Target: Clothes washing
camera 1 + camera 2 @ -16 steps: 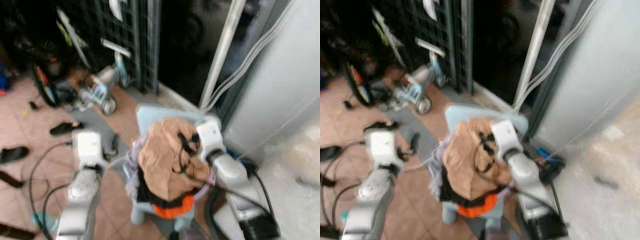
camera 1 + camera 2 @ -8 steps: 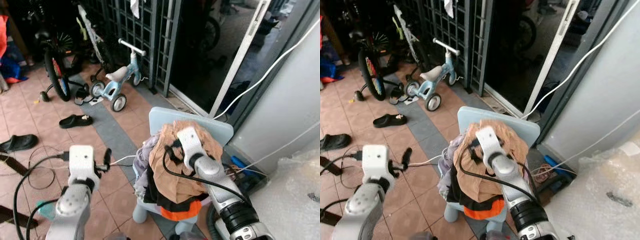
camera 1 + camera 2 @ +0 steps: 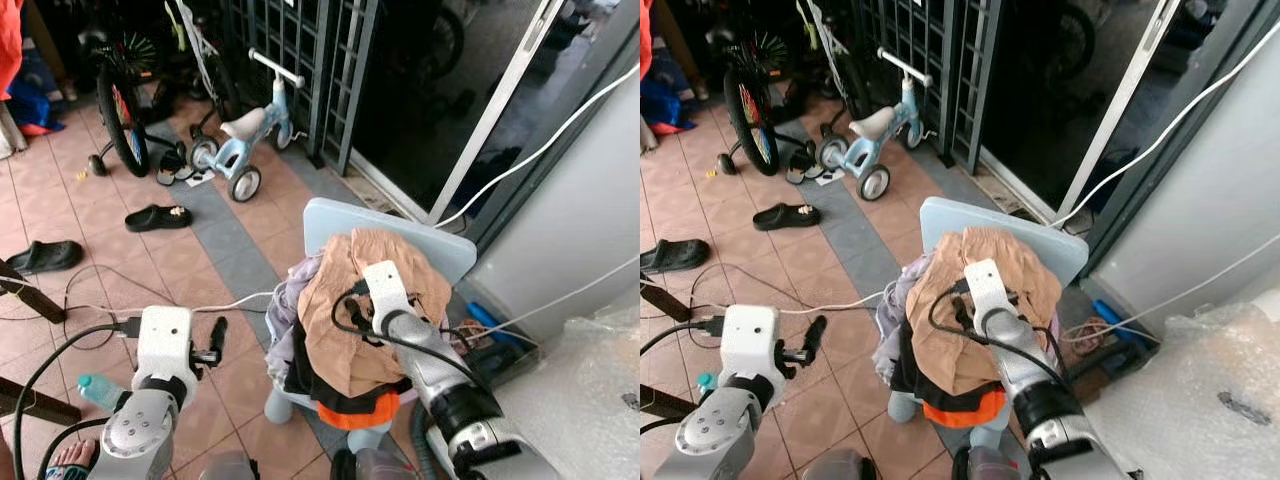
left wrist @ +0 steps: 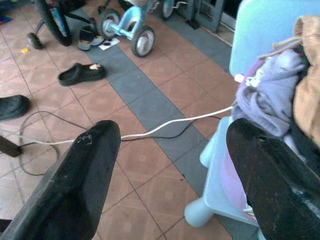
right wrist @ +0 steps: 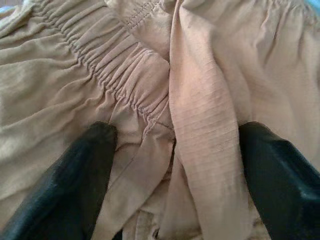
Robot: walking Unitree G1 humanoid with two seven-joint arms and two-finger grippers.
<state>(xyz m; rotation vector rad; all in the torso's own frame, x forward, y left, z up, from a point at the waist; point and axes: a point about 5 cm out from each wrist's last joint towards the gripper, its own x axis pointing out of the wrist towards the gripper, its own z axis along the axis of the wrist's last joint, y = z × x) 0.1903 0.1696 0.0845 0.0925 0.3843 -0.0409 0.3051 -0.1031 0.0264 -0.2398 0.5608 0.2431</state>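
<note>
Right gripper (image 5: 172, 165), fingers spread wide and pressed into the tan garment (image 3: 345, 300) topping the clothes pile on the pale blue chair (image 3: 440, 250) at frame centre; close on one thick fold only; left gripper (image 4: 165, 165) hangs open over tiles.

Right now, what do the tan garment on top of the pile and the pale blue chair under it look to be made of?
Tan garment: looks like thin woven cloth, maybe cotton or linen, matte, with fine ribbing and a gathered elastic band; the right gripper has its fingers spread on it.
Pale blue chair: probably moulded plastic, smooth with a dull sheen, one-piece back and rounded legs.
</note>
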